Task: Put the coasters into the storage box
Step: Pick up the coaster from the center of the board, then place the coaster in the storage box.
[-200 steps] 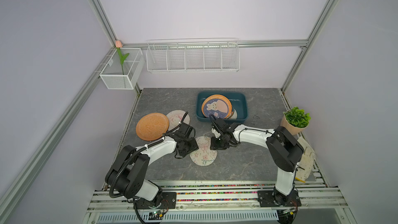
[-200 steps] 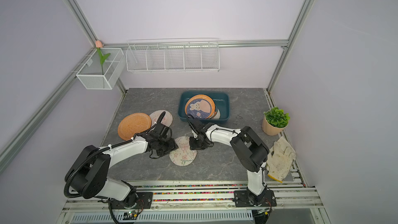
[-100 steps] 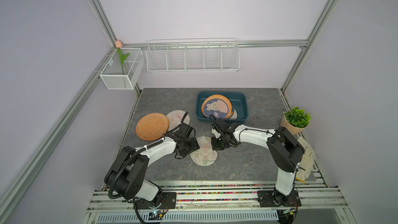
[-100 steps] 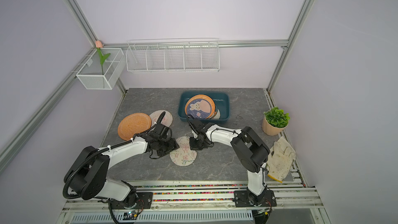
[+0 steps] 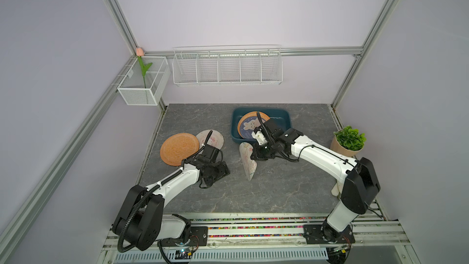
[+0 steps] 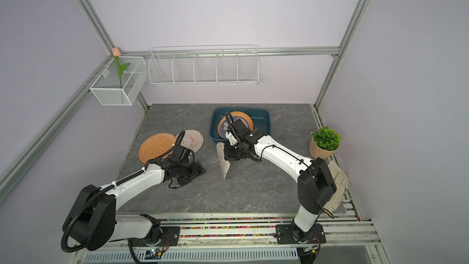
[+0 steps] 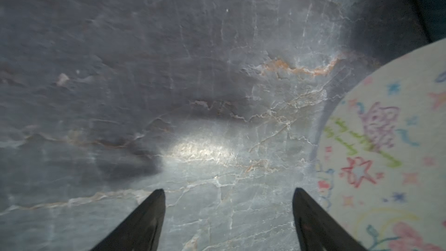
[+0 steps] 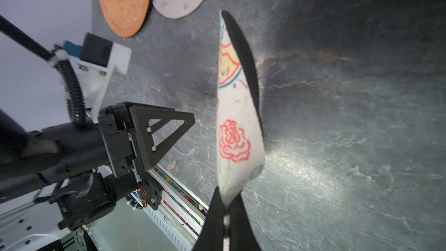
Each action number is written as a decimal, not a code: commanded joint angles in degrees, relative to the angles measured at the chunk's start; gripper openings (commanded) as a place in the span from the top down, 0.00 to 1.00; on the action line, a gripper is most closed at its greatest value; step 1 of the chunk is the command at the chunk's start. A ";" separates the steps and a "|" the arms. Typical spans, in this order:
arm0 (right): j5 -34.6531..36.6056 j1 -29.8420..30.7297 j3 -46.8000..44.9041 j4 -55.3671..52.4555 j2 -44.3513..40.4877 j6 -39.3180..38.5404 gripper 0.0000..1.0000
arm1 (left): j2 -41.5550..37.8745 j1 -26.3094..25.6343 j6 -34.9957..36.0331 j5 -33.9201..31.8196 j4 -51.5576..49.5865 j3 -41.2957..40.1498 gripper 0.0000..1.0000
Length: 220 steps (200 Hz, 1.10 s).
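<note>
Since a second ago the flower-print coaster (image 5: 247, 160) has come up from lying flat and now stands on edge, tilted, just in front of the storage box (image 5: 286, 119) and apart from its near rim. The right gripper (image 8: 226, 213) is clenched on this coaster's edge, and the right wrist view shows the mat pinched between the two black fingers with its red rose print facing the left arm. Whether the coaster's lower tip touches the grey stone tabletop (image 5: 279, 186) cannot be told. The left gripper (image 7: 228, 190) sits farther out from the box than the raised coaster, low over the tabletop. Its fingers are released and spread, with only bare stone between them. Inside the box a blue rabbit-print coaster (image 5: 247, 126) lies on top of an orange one. Beyond the box's left end, a plain orange coaster (image 5: 179, 148) and a pink-print coaster (image 5: 212, 138) lie flat on the tabletop, the orange one overlapping the other's edge.
</note>
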 commanded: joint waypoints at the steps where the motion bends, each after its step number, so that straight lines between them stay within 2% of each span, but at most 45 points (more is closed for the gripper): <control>1: -3.12 -2.86 4.85 -3.51 -0.04 -2.99 0.93 | -0.44 0.85 1.58 0.16 -1.86 1.54 0.16; 60: -8.22 -9.99 19.82 -4.78 7.99 -5.23 0.93 | -0.75 1.19 1.62 -0.93 -1.79 2.98 0.13; 157: -11.45 -14.90 43.96 -2.95 30.38 -4.49 0.93 | 0.09 1.94 1.54 -3.26 -2.85 4.92 0.10; 220: -9.88 -19.58 45.45 -5.97 38.14 -8.43 0.93 | 1.95 2.89 1.53 -3.36 -3.02 6.28 0.09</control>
